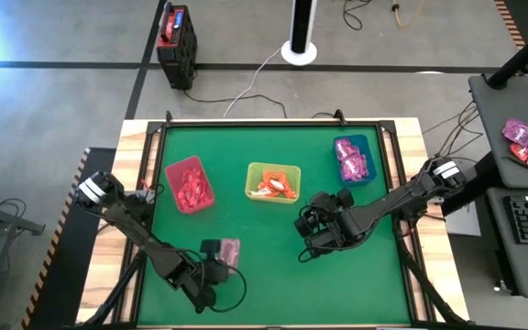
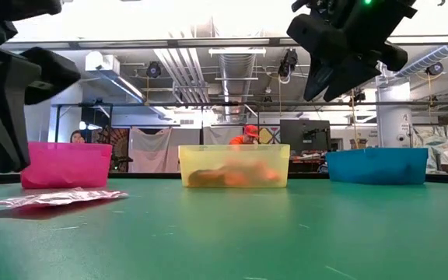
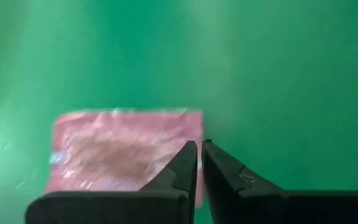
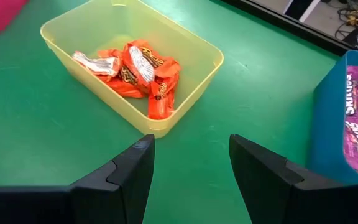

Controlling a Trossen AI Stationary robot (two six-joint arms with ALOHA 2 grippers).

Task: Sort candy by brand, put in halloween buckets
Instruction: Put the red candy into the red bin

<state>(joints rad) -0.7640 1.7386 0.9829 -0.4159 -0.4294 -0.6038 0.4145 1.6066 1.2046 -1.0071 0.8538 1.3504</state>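
Green table — crimson bin, yellow-green bin, teal bin; pink packet.

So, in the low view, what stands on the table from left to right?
Pink packet → red bin → yellow bin → blue bin.

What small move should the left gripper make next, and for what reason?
Probably open, then lower around the pink packet. The left gripper is shut and empty above its edge, and it is the only candy loose on the green mat. The right gripper waits open, near the yellow bin.
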